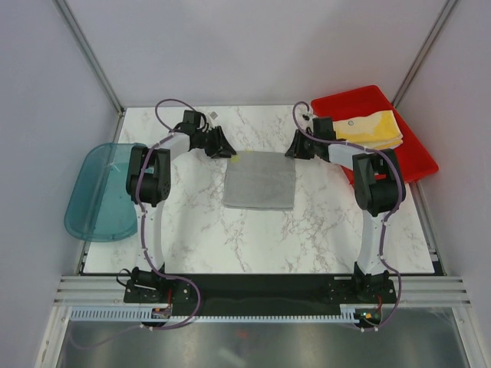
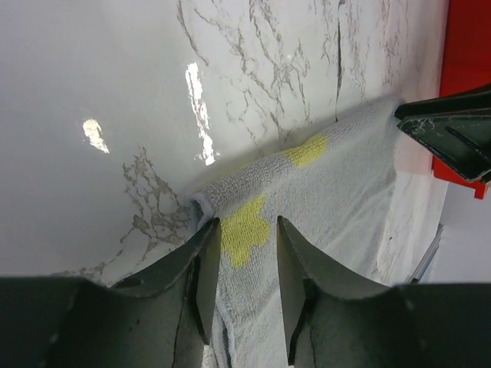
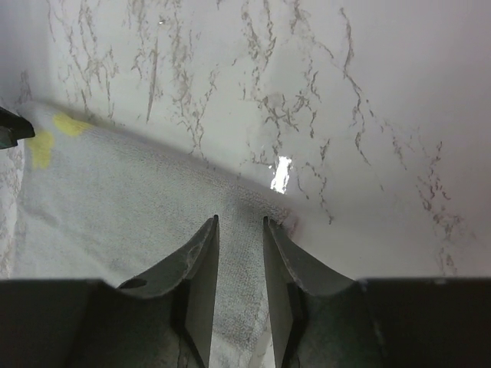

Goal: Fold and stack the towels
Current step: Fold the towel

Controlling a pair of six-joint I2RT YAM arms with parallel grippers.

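Note:
A pale grey towel (image 1: 259,180) with yellow print lies folded flat in the middle of the table. My left gripper (image 1: 229,152) sits low over its far left corner. In the left wrist view that gripper (image 2: 248,224) is open, its fingers straddling the towel (image 2: 337,184) beside a yellow patch. My right gripper (image 1: 294,151) is at the far right corner. In the right wrist view it (image 3: 240,221) is open with a narrower gap, and the towel (image 3: 115,199) lies flat between the fingers. A folded yellow towel (image 1: 376,129) rests in the red tray (image 1: 418,157).
The red tray stands at the back right, close behind the right arm. A translucent teal tub (image 1: 100,192) hangs over the table's left edge. Grey walls close in the table on three sides.

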